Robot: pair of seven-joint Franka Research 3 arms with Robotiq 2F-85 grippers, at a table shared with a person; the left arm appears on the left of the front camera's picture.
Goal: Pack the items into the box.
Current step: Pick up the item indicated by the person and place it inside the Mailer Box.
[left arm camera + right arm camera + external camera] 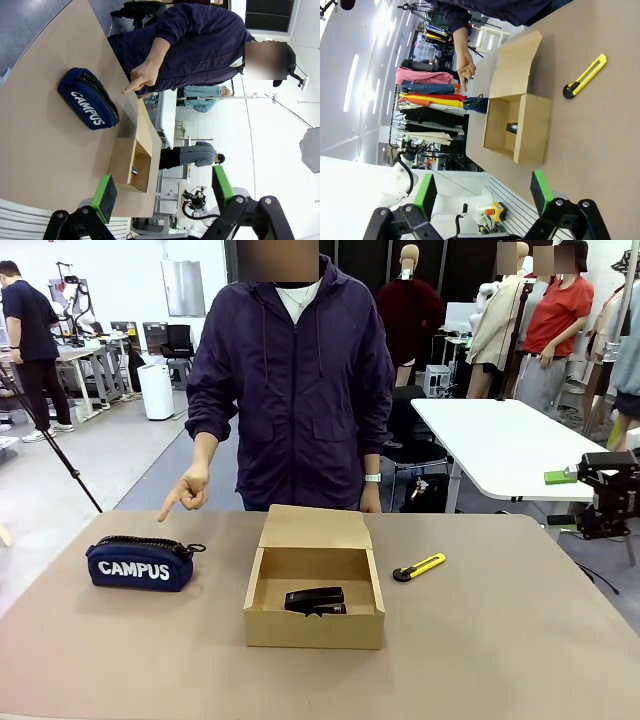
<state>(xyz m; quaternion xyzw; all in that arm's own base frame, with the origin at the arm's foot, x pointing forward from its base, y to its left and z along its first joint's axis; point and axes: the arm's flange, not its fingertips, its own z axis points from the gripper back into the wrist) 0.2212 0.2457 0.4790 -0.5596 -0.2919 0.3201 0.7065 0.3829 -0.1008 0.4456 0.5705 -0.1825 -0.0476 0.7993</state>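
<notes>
stapler [315, 601] inside open box [313, 626], centre of bench [520, 640] — pouch [140, 562] left of it, knife [419, 567] right, both on bench. person's hand [188, 490] points toward pouch. left fingers [105, 198] and right fingers [540, 191] wide — holding nothing.

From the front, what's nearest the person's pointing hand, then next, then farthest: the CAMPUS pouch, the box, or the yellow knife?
1. CAMPUS pouch, left, just below the pointing hand.
2. box, middle.
3. yellow knife, right of the box.
</notes>
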